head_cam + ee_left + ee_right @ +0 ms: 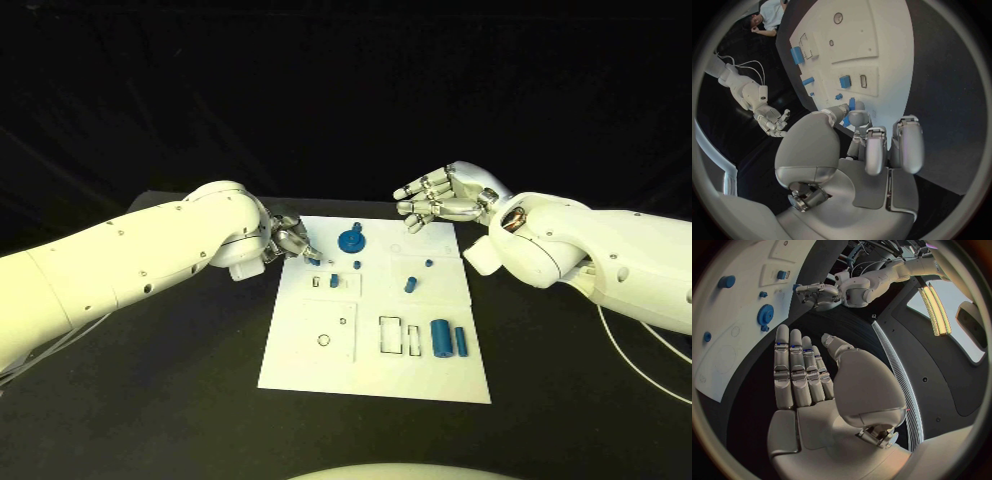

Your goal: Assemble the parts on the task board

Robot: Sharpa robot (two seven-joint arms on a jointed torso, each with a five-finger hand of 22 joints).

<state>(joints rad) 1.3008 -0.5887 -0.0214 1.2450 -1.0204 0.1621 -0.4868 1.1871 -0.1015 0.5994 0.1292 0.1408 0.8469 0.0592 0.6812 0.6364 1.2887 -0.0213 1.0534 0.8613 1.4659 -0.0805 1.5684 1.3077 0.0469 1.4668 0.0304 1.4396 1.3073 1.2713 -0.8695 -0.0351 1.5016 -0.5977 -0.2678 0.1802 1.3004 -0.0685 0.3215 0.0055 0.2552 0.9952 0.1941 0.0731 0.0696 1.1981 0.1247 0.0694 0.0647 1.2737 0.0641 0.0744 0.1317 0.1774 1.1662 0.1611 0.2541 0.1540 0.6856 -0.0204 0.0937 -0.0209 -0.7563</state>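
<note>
A black worktop [173, 400] is lying under a dark backdrop, carrying the white task board [378, 370] at its middle.

In the head view, the left hand [289, 243] is reaching in at the board's far left corner, its fingertips pinching a small blue part [313, 260] just at the board's left edge. The right hand [447, 196] is hovering above the board's far right corner, fingers close together and holding nothing. On the board, a blue gear [351, 240] is sitting near the far edge, small blue pieces [411, 283] are lying around the board's middle, and two blue cylinders [449, 340] are lying side by side toward the board's near right, beside a rectangular outline [391, 335].

In the left wrist view, the left hand [857, 145] is showing its thumb and a finger meeting on the small blue part [851, 105] over the board [886, 35]. Other blue blocks [797, 55] are resting further along the board, and the right hand [772, 120] is hanging off the board's side, apart from it.

In the right wrist view, the right hand [811, 385] is lying flat and open, fingers straight, beside the board [729, 355]. The blue gear [765, 315] is sitting on the board near those fingertips, untouched, and the left hand [816, 294] is curling at the board's opposite edge.
</note>
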